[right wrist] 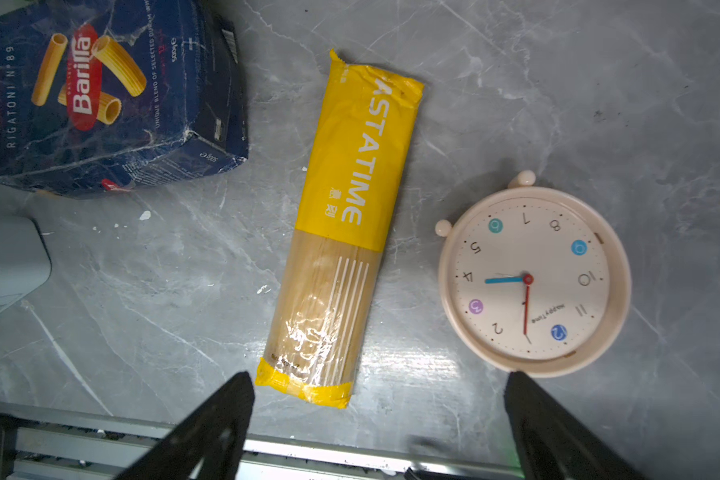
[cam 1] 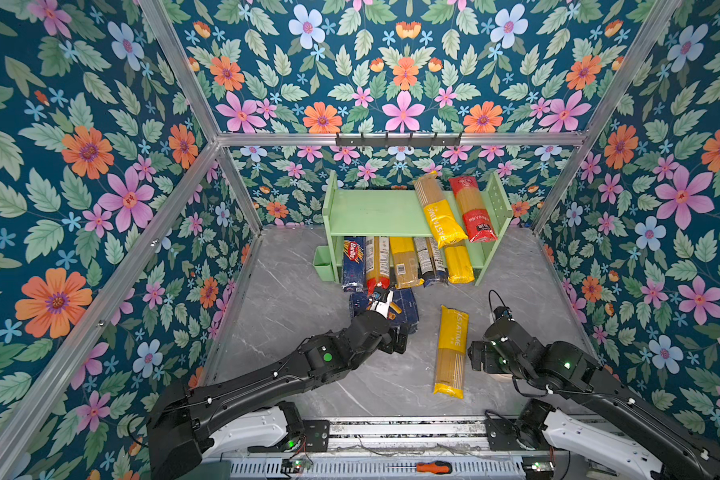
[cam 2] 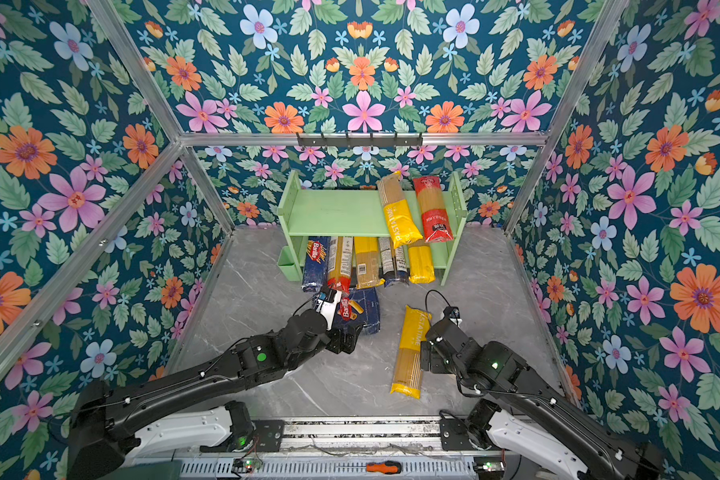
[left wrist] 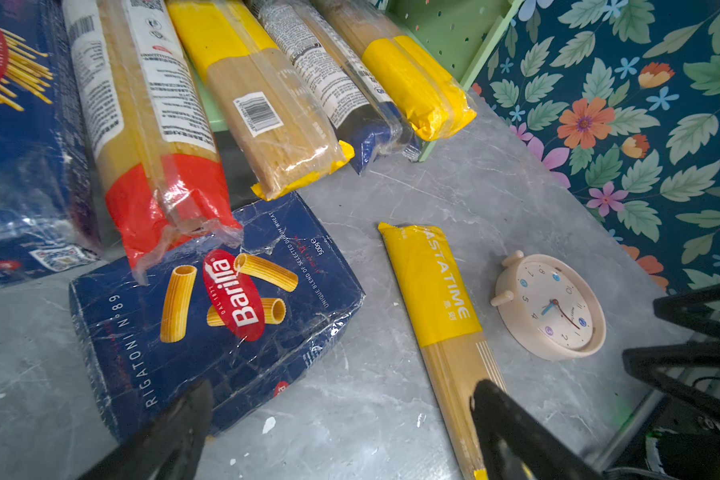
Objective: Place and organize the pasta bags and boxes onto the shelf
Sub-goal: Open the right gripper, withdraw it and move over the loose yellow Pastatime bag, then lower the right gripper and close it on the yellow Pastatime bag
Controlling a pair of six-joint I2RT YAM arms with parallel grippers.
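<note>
Currently my left gripper (left wrist: 341, 395) hangs spread over the rigatoni box (left wrist: 208, 316), right gripper (right wrist: 379, 380) spread by the yellow bag (right wrist: 350, 208).

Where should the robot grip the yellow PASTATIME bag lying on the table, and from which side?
Probably mid-length, where the yellow band meets the clear part, from straight above, jaws across the narrow width. The bag lies flat on the table, both long sides free; the clock lies apart.
</note>
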